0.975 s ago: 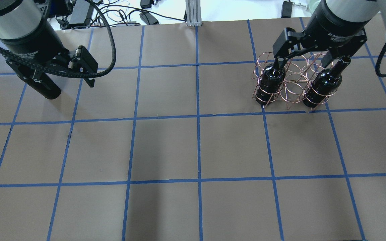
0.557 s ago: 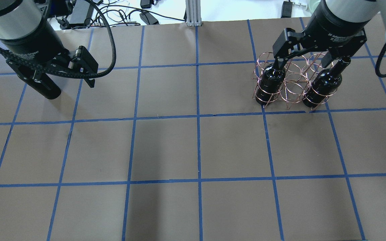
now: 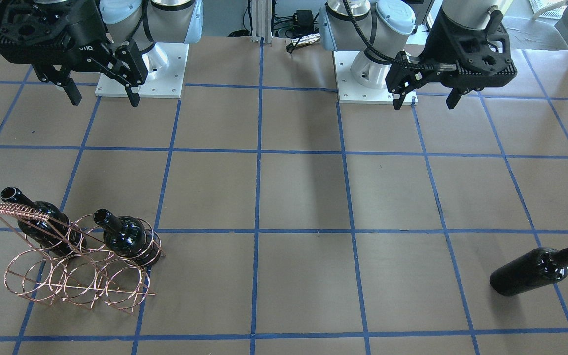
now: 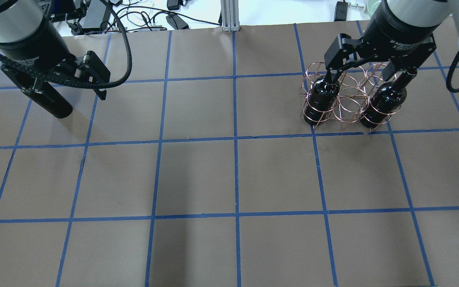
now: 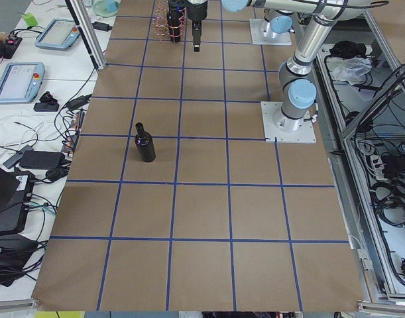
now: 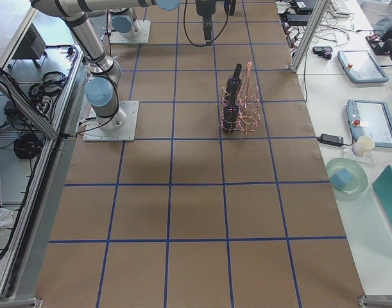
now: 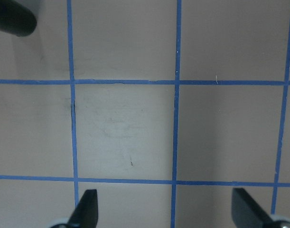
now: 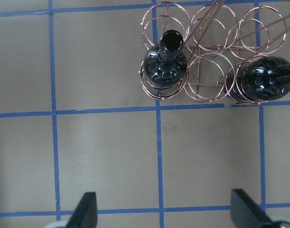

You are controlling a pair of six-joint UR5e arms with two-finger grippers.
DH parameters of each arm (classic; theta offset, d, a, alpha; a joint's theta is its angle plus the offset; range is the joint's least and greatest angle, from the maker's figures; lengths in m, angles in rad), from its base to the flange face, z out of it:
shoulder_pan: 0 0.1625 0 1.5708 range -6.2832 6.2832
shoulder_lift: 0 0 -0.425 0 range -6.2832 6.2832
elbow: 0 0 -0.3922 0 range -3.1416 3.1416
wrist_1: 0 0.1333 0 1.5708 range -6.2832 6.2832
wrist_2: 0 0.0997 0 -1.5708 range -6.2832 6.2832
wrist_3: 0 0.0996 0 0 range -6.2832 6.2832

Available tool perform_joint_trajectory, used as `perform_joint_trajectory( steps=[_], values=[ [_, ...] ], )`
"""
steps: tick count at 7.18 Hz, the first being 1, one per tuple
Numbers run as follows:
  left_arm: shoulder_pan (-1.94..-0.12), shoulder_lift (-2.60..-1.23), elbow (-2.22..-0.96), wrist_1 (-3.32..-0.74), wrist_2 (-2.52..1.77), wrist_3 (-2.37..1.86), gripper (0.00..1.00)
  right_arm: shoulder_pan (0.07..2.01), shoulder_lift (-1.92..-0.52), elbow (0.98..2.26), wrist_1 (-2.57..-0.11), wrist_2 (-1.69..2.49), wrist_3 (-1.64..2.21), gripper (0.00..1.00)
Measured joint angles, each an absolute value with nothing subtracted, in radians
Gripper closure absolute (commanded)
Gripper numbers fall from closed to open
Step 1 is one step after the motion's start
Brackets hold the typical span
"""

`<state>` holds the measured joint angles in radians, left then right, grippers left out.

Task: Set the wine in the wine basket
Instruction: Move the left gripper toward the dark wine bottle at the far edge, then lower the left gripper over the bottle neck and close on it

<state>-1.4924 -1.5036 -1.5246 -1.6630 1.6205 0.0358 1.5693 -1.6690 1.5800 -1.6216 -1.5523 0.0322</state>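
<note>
I see wine [image 3: 525, 275] standing straight up, mouth at top, well apart from wine basket [image 3: 74, 268]. Left gripper [image 3: 424, 102] jaws spread wide. Right gripper [image 3: 104, 100] jaws spread wide too.

Brown table [image 4: 197, 175], blue tape grid [image 4: 236, 138], aluminium post [image 4: 228, 14], teach pendant [image 6: 373, 123]

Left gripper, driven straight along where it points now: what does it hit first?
Likely just the brown paper-covered table; nothing lies under the left gripper. The black glass wine bottle stands off to the side.
</note>
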Motion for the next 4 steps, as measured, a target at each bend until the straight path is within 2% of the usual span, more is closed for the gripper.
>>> perform_joint_trajectory(
  steps=[4],
  values=[
    [-1.188,-1.598,-1.478,-1.600,1.583,0.301,0.00,1.569,-1.669,1.580,-1.621,-1.552,0.032,0.00]
  ],
)
